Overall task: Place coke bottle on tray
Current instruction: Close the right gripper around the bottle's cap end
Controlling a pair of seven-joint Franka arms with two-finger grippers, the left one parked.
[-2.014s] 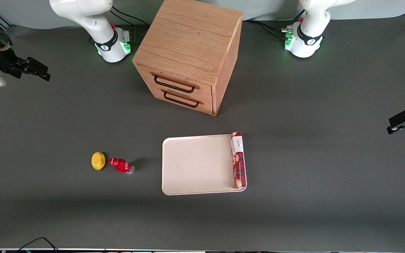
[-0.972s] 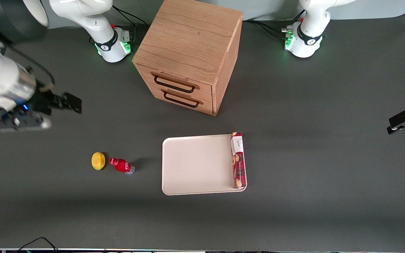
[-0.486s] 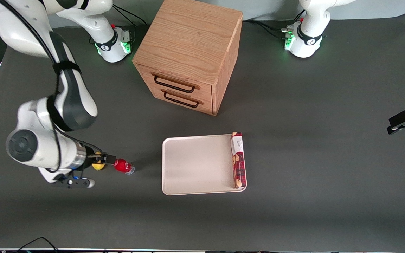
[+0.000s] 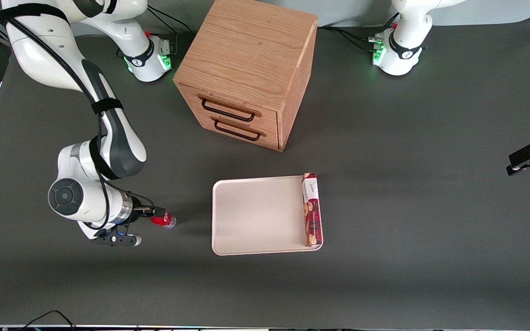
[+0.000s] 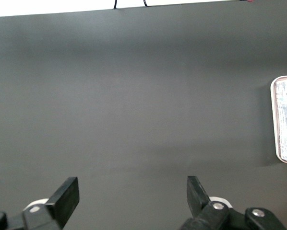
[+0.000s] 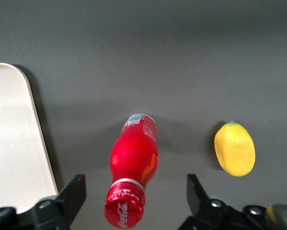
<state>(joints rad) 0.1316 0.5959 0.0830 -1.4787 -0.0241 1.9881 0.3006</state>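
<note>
The coke bottle (image 4: 166,220), small and red with a red cap, stands on the dark table between the lemon and the tray (image 4: 256,216). My right gripper (image 4: 156,213) hangs just above it, open. In the right wrist view the bottle (image 6: 134,163) points its cap at the camera, and the cap lies between the two spread fingers of the gripper (image 6: 135,186) without touching either. The cream-white tray's rounded corner (image 6: 11,143) shows beside the bottle. In the front view my wrist hides the bottle's cap.
A yellow lemon (image 6: 234,148) lies close beside the bottle, away from the tray; my wrist hides it in the front view. A long red biscuit box (image 4: 312,209) lies along the tray's edge toward the parked arm. A wooden drawer cabinet (image 4: 246,69) stands farther back.
My right arm has swung in from the table's end and come down over the bottle, fingers on either side of its cap. The bottle, lemon and tray have not moved.
</note>
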